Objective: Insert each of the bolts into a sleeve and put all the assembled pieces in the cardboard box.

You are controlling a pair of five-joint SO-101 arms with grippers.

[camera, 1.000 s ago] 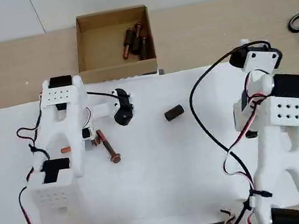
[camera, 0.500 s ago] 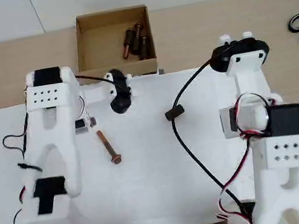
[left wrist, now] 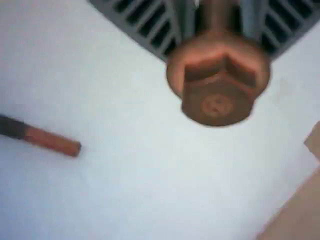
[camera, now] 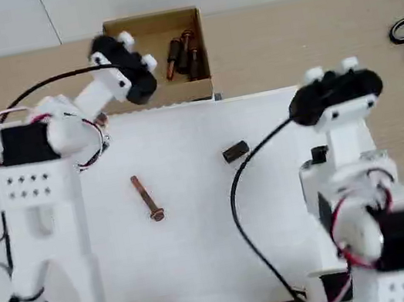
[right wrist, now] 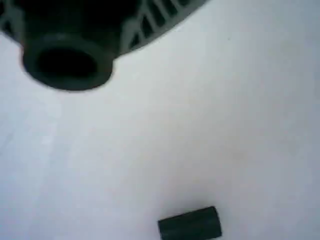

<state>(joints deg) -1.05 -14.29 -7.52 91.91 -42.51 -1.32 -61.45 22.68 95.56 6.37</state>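
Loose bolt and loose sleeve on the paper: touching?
Apart. The high view shows bare white paper between the loose bolt and the loose sleeve.

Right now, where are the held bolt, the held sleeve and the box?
held bolt (left wrist: 217, 85), left wrist view, on its hexagonal head.
held sleeve (right wrist: 67, 82), right wrist view, on the rim of its open end.
box (camera: 152, 23), high view, on its far wall.

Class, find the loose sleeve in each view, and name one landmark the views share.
High view: loose sleeve on the paper, near its middle.
Left wrist view: not in it.
Right wrist view: on the paper, apart from the held sleeve.
Shared landmark: the paper.
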